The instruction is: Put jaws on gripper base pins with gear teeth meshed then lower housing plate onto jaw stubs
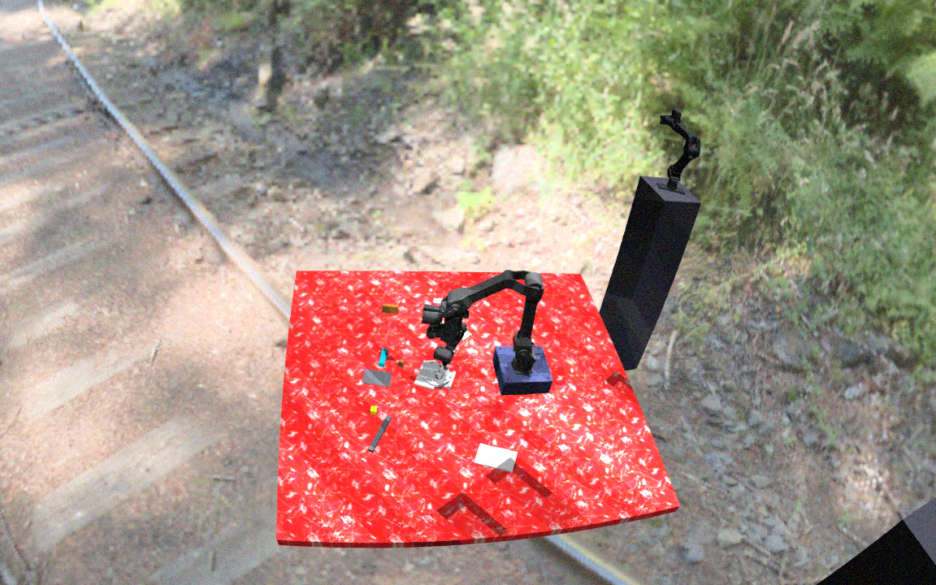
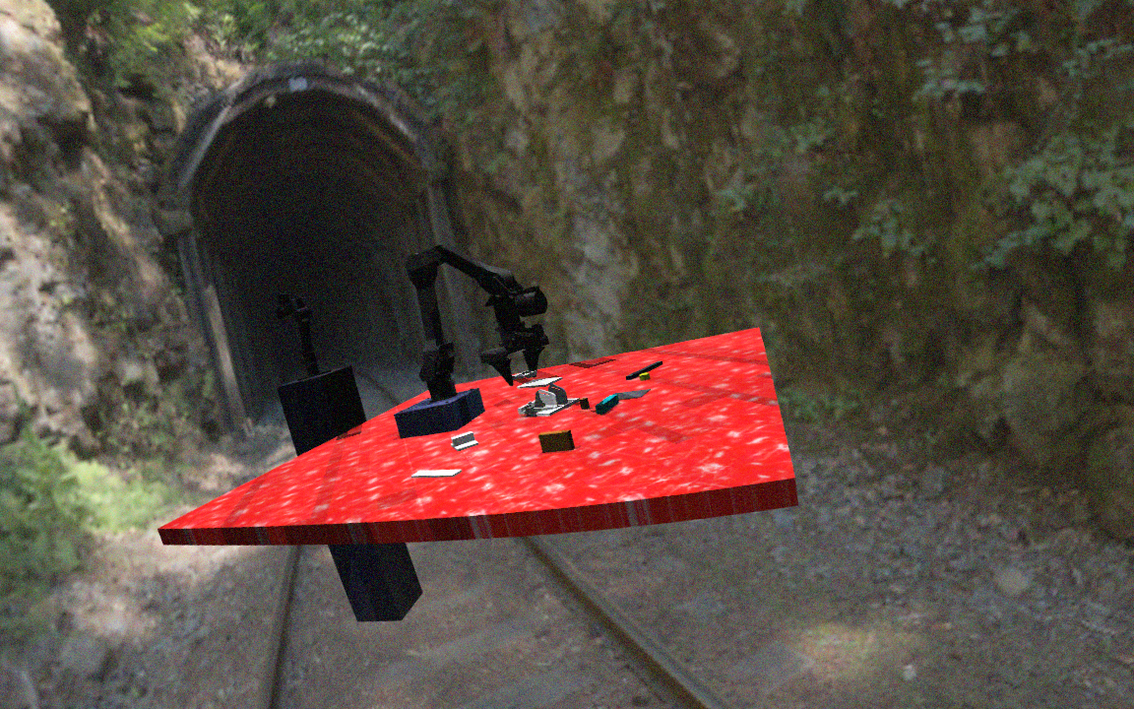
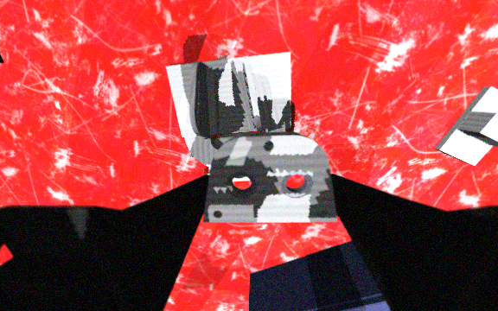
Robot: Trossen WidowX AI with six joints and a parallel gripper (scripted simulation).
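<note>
My gripper (image 1: 444, 364) (image 2: 522, 376) (image 3: 266, 180) is shut on the housing plate, a grey and white patterned plate (image 3: 281, 209) with two round holes and a rounded far edge. It holds the plate above the table, close to the gripper base. The white gripper base (image 1: 422, 381) (image 3: 280, 66) lies on the red table just beyond the plate in the wrist view. Two jaws (image 2: 554, 393) stand on the base; in the wrist view they are partly in shadow and partly behind the held plate. I cannot tell whether their teeth mesh. Pins and stubs are hidden.
The arm's blue pedestal (image 1: 508, 378) (image 2: 439, 416) (image 3: 284, 285) stands beside the base. A white stepped part (image 2: 464, 440) (image 3: 465, 147), an orange block (image 1: 389, 308) (image 2: 556, 440), a cyan block (image 1: 383, 356) (image 2: 607, 404), a grey plate (image 1: 377, 377), a yellow cube (image 1: 373, 409) and a dark bar (image 1: 379, 433) lie around.
</note>
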